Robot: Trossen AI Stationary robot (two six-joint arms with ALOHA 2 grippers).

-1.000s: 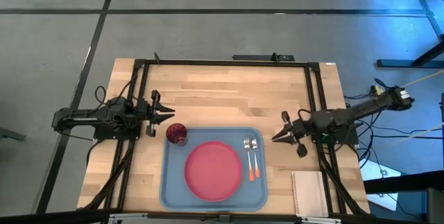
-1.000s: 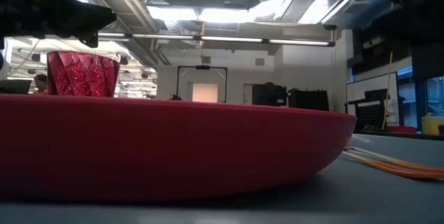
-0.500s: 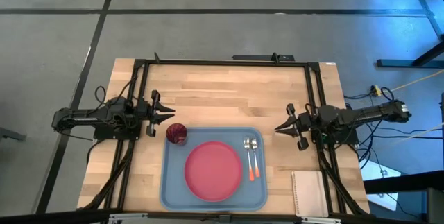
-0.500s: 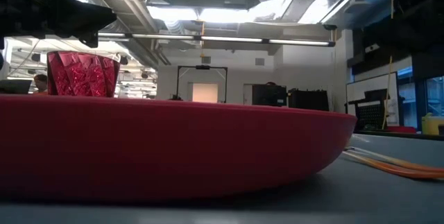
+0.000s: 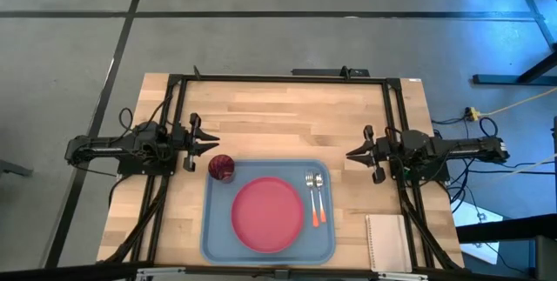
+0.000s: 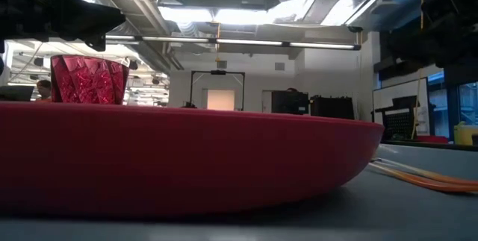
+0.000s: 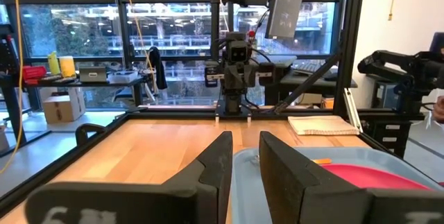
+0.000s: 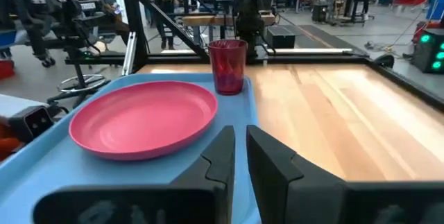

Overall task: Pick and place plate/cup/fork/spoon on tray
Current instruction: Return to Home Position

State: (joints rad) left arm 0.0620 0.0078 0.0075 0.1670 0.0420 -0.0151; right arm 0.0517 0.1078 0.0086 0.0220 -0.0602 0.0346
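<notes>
The light blue tray (image 5: pixel 213 229) lies at the table's near middle. The pink-red plate (image 5: pixel 267 214) rests flat in it. The dark red cup (image 5: pixel 221 168) stands upright in its far left corner. The fork and spoon (image 5: pixel 313 213) lie side by side on its right part, orange handles toward the near edge; which is which I cannot tell. My left gripper (image 5: pixel 211 144) is slightly open and empty, left of the cup. My right gripper (image 5: pixel 351 155) is slightly open and empty, right of the tray. The right wrist view shows the plate (image 8: pixel 142 116) and cup (image 8: pixel 227 66).
A white notepad (image 5: pixel 385 241) lies at the table's near right corner. A black frame (image 5: pixel 278 78) runs around the table. Bare wood (image 5: pixel 287 120) lies between the tray and the far edge.
My right gripper has moved a little toward the table's far edge, beside the tray's right rim. Its arm has swung round and now lies level across the table's right edge. The things on the tray have kept still.
</notes>
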